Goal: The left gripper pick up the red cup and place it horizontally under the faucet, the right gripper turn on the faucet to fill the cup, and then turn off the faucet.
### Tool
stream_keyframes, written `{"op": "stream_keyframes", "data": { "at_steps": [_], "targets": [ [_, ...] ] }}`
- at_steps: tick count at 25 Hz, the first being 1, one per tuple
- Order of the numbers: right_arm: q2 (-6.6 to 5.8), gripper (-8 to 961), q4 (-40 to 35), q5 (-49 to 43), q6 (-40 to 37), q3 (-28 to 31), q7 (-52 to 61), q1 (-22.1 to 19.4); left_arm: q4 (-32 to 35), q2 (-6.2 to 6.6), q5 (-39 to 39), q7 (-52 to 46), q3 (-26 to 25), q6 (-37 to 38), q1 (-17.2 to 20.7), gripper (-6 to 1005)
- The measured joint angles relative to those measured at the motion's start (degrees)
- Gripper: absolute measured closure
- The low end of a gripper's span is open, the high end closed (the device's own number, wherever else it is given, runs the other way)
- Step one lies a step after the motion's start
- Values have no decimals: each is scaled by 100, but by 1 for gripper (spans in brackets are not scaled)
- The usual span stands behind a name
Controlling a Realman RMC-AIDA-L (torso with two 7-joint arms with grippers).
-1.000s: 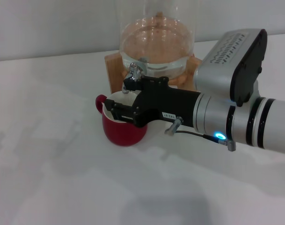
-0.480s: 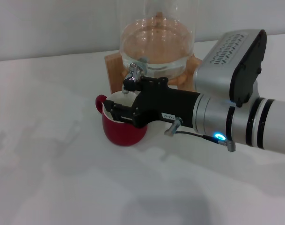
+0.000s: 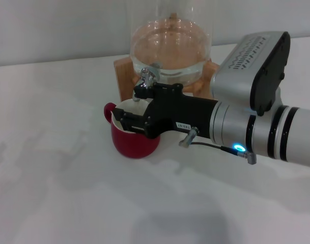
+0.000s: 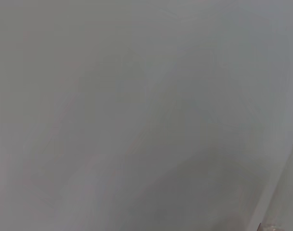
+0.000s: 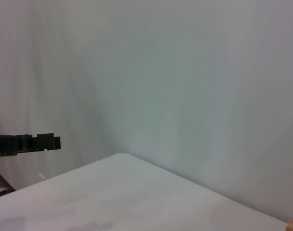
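Observation:
The red cup [image 3: 134, 145] stands upright on the white table, handle [image 3: 109, 110] to the left, directly below the chrome faucet [image 3: 144, 81] of the glass dispenser [image 3: 170, 46]. My right gripper [image 3: 128, 121] reaches in from the right on its silver-white arm [image 3: 256, 132]. Its black tip lies over the cup's rim, just below and beside the faucet, and hides the right part of the cup's mouth. The left gripper is out of view; the left wrist view shows only a plain grey surface.
The dispenser, holding liquid, sits on a light wooden stand [image 3: 122, 71] at the back of the white table [image 3: 68, 193]. A grey wall rises behind it. In the right wrist view a black bar [image 5: 26, 143] juts in over the table edge [image 5: 136, 192].

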Motion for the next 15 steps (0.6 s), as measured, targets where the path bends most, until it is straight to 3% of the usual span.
{"op": "stream_keyframes", "data": {
  "at_steps": [15],
  "targets": [
    [0, 301, -8, 0, 0, 0, 0, 0, 0, 0, 0, -1, 0, 0, -14, 135]
  ]
}}
